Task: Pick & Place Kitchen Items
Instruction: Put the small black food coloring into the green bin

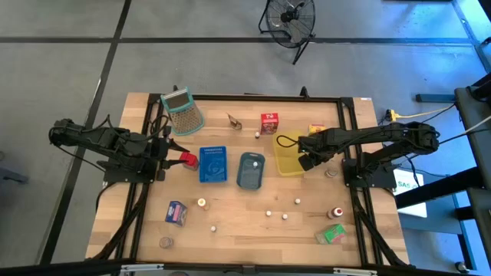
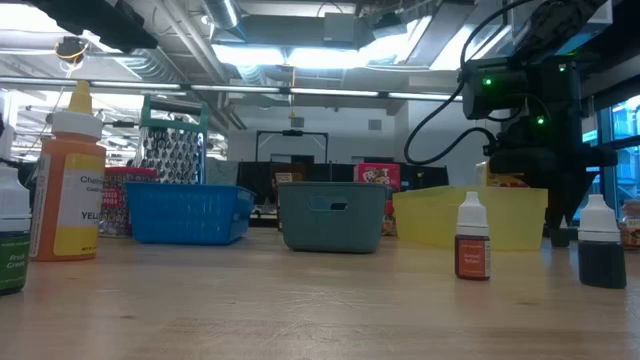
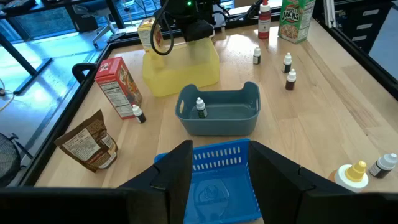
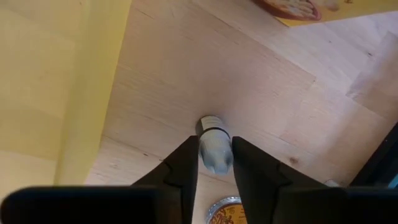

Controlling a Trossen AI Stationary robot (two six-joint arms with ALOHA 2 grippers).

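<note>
Standing on the bare wood just beside the yellow tray, a small white-capped dropper bottle is bracketed by the two dark fingers of the right gripper, one finger close on each side of it. Whether the fingers press on the bottle cannot be told from the wrist view, so the grip is left undecided. From overhead, the right gripper is seen low at the yellow tray's far-right edge, with a yellow carton near it. At the middle of the table, a grey-blue tray is seen with one small bottle standing inside it, and a blue tray lies just beside that. On the other side, the left gripper is held just beside the blue tray, part open and empty. Farther out, a red carton, a brown pouch and a green-rimmed grater are set along the back edge. Nearer the front, a blue-purple carton, a green carton, a red-capped bottle and several small white-capped dropper bottles are scattered, well apart from one another.
</note>
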